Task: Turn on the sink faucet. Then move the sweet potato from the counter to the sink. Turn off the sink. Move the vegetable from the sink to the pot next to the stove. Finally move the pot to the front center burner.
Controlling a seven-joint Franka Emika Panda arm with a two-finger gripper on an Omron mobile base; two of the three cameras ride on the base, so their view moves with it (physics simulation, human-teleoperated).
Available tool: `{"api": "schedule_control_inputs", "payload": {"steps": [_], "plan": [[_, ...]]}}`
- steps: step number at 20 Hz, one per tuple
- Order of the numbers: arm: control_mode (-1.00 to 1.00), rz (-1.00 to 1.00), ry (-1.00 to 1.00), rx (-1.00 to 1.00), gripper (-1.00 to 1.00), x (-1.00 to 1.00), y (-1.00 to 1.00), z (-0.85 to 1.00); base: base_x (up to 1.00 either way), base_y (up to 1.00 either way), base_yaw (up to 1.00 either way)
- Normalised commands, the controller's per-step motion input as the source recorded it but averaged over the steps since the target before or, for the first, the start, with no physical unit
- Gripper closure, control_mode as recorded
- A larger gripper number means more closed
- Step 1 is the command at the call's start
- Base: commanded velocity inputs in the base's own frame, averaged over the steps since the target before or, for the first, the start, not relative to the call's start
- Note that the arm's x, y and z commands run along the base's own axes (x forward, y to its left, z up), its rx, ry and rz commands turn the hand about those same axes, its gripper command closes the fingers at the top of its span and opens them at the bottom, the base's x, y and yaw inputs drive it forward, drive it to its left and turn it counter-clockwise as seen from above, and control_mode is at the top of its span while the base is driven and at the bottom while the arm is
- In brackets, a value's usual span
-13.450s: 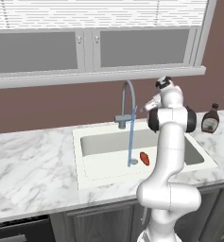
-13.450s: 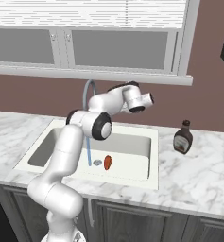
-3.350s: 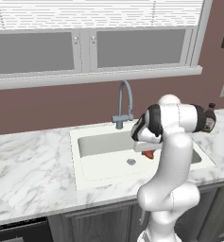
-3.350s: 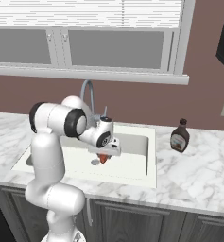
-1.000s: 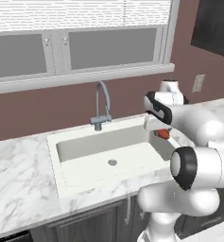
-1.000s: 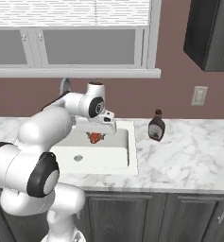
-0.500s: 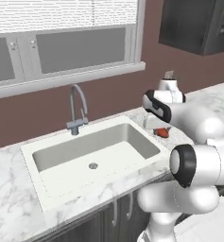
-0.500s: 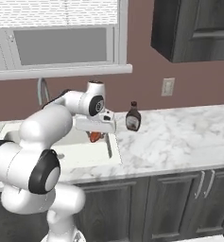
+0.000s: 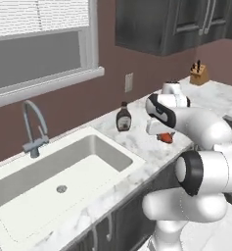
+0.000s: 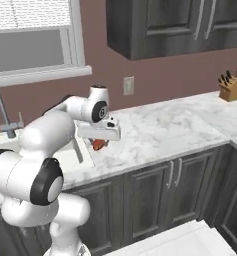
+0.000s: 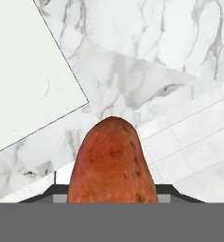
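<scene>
Orange-red sweet potato [image 11: 112,163] clamped btwn my jaws, held above counter [image 9: 142,142] edge right of sink [image 9: 54,171], tapered end pointing away, grey gooseneck faucet [image 9: 33,128] at middle of sink's back rim

We see our arm [image 9: 200,127] as fat, glossy white rounded segments stacked on a bulbous white base. Black discs cap the joints, and a dark band rings the wrist. Our hand ends in a boxy white block.
</scene>
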Motion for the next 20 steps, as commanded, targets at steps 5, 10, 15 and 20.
{"api": "schedule_control_inputs", "payload": {"steps": [5, 10, 15, 20], "plan": [[1.00, 0.00, 0.00, 0.00, 1.00, 0.00, 0.00, 0.00, 0.00, -0.49, -0.53], [1.00, 0.00, 0.00, 0.00, 1.00, 0.00, 0.00, 0.00, -0.01, -0.32, -0.56], [1.00, 0.00, 0.00, 0.00, 1.00, 0.00, 0.00, 0.00, -0.02, -0.27, -0.57], [1.00, 0.00, 0.00, 0.00, 1.00, 0.00, 0.00, 0.00, 0.00, -0.23, -0.56]]}}
